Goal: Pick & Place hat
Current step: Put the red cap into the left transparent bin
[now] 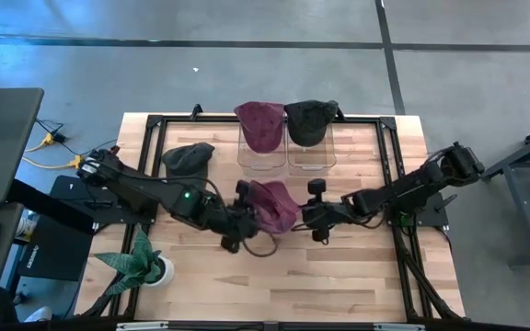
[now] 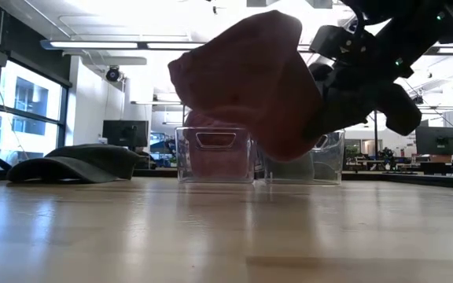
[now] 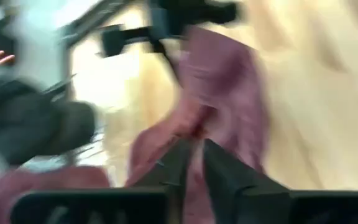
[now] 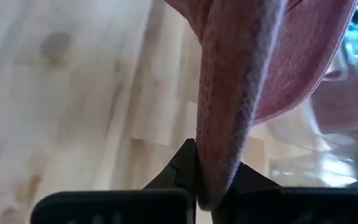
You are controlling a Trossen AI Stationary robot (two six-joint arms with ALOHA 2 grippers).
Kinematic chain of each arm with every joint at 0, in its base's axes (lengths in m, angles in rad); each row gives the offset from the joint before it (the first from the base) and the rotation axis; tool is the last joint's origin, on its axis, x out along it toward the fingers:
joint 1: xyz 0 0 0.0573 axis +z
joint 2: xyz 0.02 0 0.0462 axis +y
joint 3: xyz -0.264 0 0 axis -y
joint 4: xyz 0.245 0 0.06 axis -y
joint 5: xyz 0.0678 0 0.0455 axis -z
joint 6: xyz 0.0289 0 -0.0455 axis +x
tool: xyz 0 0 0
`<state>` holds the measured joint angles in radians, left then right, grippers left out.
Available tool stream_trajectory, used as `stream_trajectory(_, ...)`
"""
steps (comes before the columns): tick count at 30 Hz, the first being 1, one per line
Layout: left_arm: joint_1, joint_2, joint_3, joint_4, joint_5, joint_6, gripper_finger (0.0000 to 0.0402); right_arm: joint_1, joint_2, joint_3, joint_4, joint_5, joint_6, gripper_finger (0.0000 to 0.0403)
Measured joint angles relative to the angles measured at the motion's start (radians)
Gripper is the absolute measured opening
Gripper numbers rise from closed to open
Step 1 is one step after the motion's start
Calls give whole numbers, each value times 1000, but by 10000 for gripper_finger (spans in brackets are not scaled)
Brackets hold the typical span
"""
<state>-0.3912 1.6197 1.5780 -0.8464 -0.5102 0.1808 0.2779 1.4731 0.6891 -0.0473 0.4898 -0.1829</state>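
A maroon hat (image 1: 274, 204) hangs in the air over the middle of the table, held by my right gripper; the low view shows this maroon hat (image 2: 250, 79) clear of the wood. My left gripper (image 1: 247, 210) is slightly open above it and my right gripper (image 1: 305, 217) is shut on its right side. A second maroon hat (image 1: 259, 124) and a dark hat (image 1: 309, 119) sit draped over the rims of two clear bins at the far edge. A dark grey hat (image 1: 187, 158) lies flat on the table's left part. My left gripper (image 3: 194, 163) comes slanted down from the table's left. The view is blurred, so what part of the hat, if any, is between its two fingers cannot be told. My right gripper (image 4: 207, 190) pinches a thick rounded edge of the hat (image 4: 219, 149) between its two fingers, coming slanted down from the table's right. The edge runs away from the fingers, and the hat is lifted clear of the table.
Two clear bins (image 1: 263, 154) (image 1: 311, 154) stand side by side at the far middle. A potted plant (image 1: 141, 262) stands at the near left corner. A black frame (image 1: 389, 165) runs around the table. Bare wood lies on the near half (image 1: 283, 285).
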Motion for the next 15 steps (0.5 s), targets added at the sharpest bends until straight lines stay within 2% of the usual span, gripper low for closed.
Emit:
stream_trajectory(2, -1, 0, 0, -32, 77, 71, 80, -11, 0, 0, 8, -39, 0, 8)
stream_trajectory(5, -3, 14, -1, -91, 131, 129, 145, -20, 0, 0, 15, -62, 0, 8)
stream_trajectory(10, 7, 76, -2, -123, 146, 95, 253, -24, 0, 0, 15, -77, -5, 6)
stream_trajectory(13, 18, 127, -2, -132, 150, 46, 294, -23, 0, 0, 15, -76, -6, 11)
stream_trajectory(15, 18, 165, -4, -121, 154, 17, 304, -23, 0, 0, 15, -77, -3, 11)
